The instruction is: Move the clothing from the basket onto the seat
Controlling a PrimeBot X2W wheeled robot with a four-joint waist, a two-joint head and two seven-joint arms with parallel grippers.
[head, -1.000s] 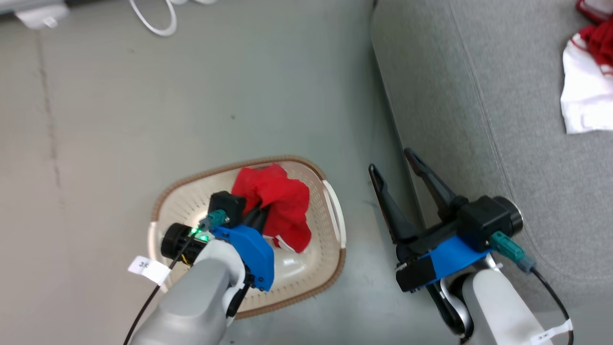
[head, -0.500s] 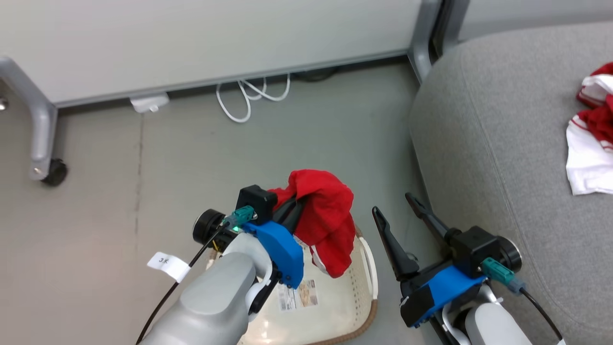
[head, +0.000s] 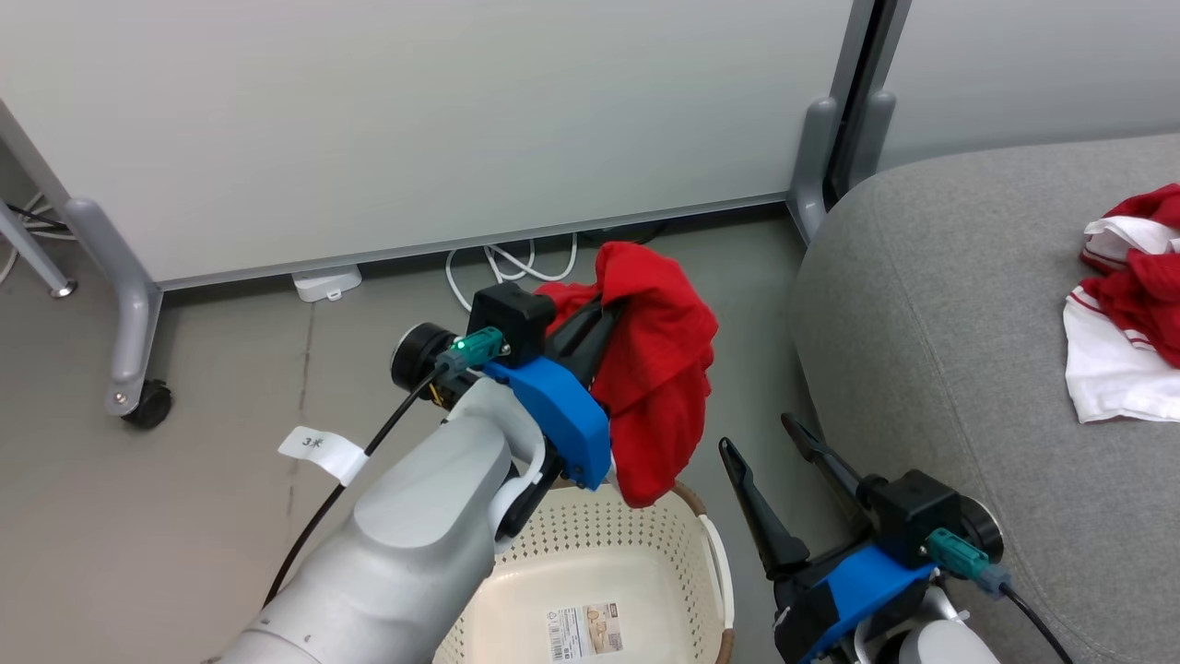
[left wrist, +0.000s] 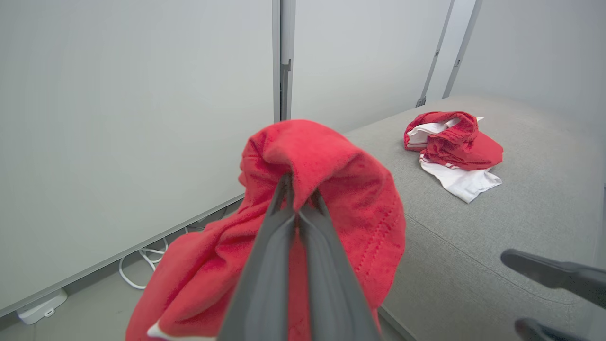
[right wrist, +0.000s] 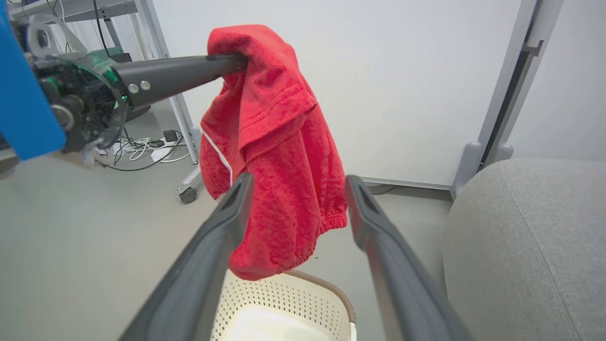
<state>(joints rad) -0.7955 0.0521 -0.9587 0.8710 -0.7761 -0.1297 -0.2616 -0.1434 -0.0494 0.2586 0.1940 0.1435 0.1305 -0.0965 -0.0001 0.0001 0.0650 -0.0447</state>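
Floor [head: 230, 461]: grey, under the basket [head: 599, 544].
Left fingers [left wrist: 265, 274]: closed on a red garment [head: 664, 369], which we see above the basket.
Right fingers [right wrist: 196, 265]: open, beside the basket.

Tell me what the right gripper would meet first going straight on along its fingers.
Probably the bright red soft fabric garment hanging from the shut left gripper over the cream-white perforated basket; it lies between the open right gripper's fingers in that wrist view. Depth is unclear, so it could miss.
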